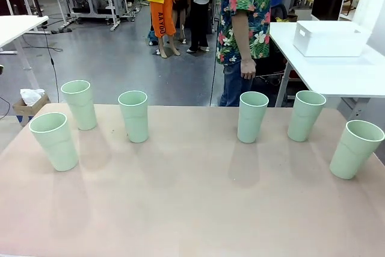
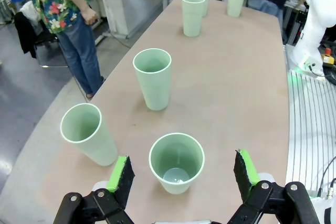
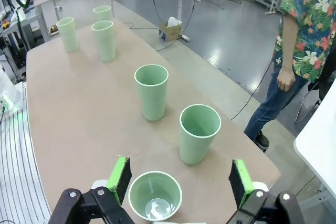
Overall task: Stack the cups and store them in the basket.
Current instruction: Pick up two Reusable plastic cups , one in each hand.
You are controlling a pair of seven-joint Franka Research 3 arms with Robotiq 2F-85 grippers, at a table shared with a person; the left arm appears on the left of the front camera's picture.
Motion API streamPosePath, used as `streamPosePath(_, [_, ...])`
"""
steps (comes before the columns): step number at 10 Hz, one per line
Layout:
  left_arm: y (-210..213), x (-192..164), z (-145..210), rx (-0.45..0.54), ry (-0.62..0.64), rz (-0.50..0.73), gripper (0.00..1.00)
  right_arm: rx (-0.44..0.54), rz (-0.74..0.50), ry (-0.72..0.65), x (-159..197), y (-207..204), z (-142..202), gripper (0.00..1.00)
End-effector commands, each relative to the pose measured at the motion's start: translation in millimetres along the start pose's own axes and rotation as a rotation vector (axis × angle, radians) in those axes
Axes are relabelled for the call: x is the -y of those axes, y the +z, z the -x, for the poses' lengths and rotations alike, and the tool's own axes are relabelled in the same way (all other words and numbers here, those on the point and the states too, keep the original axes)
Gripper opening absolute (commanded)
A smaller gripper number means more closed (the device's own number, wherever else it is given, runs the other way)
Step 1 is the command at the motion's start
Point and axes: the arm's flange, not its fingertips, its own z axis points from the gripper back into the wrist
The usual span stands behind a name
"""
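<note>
The left gripper has its pads wide apart, held back from the left end cup. The right gripper is wide apart too, held back from the right end cup. A pad bumping a rim could tip these tall cups. A neighbour cup stands near at 1 o'clock of the left one, easy to knock. The basket waits far off at 2 o'clock on a white side table, so a stack may slip on the long trip.

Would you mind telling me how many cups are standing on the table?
6: near-left cup, far-left cup, left-centre cup, right-centre cup, far-right cup, near-right cup. None seems hidden.
</note>
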Motion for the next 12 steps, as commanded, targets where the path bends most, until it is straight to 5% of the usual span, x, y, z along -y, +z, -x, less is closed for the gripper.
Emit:
streamPosePath(1, [0.5,0.2,0.3,0.012,-0.002,0.007,1.00,0.026,0.002,0.026,3.5,-0.6,-1.1,1.00])
streamPosePath(12, [0.5,0.2,0.3,0.012,-0.002,0.007,1.00,0.026,0.002,0.026,3.5,-0.6,-1.1,1.00])
